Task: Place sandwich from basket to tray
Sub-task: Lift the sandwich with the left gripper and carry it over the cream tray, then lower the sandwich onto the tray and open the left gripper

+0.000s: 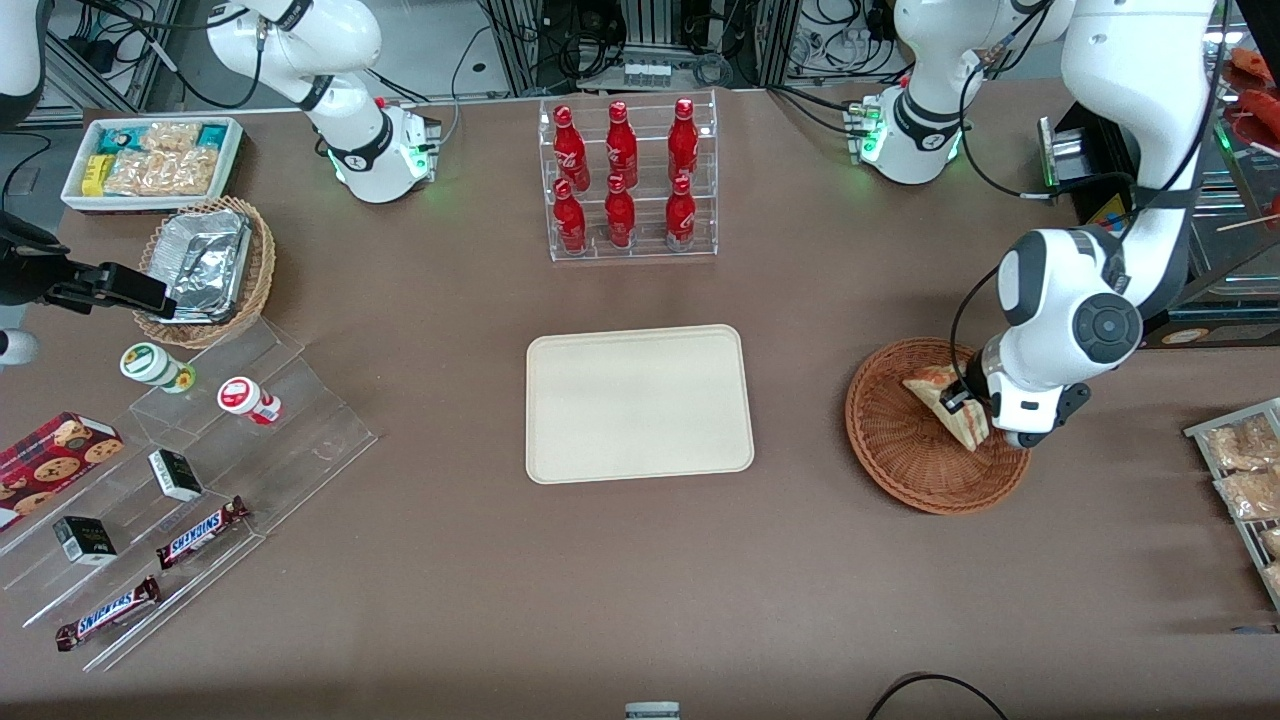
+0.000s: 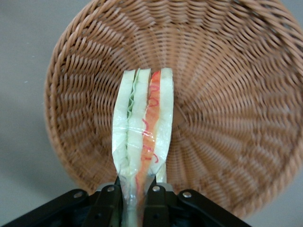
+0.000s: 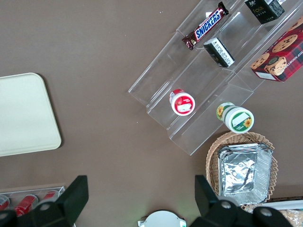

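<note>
A wide brown table (image 1: pixel 420 560) fills the room's middle, with cable-strewn metal framing along its edge farthest from the front camera. The cream tray (image 1: pixel 638 403) lies flat at the table's centre, bare, its long sides running along the table's length. Toward the working arm's end sits the round reddish-brown basket (image 1: pixel 905 450) — and over it hangs the gripper (image 1: pixel 962 408).

The fingers (image 2: pixel 108 204) are pressed in on the sandwich (image 2: pixel 143 137), pinching the wrapped wedge at one narrow end. From the wrist camera the wedge stands edge-on, white bread outside with green and red layers between, its long axis running straight out from the jaws over the basket's woven floor. From the front it tilts, one end down near the basket's middle, the other up at the gripper. Whether it touches the wicker, I cannot tell.

Farther from the front camera than the tray stands a clear rack of red bottles (image 1: pixel 625 180). Toward the parked arm's end, a stepped clear display (image 1: pixel 250 450) carries Snickers bars (image 1: pixel 200 530) and small jars, with a tan basket of foil containers (image 1: pixel 205 265) and a white box of snacks (image 1: pixel 150 160) by that corner.
</note>
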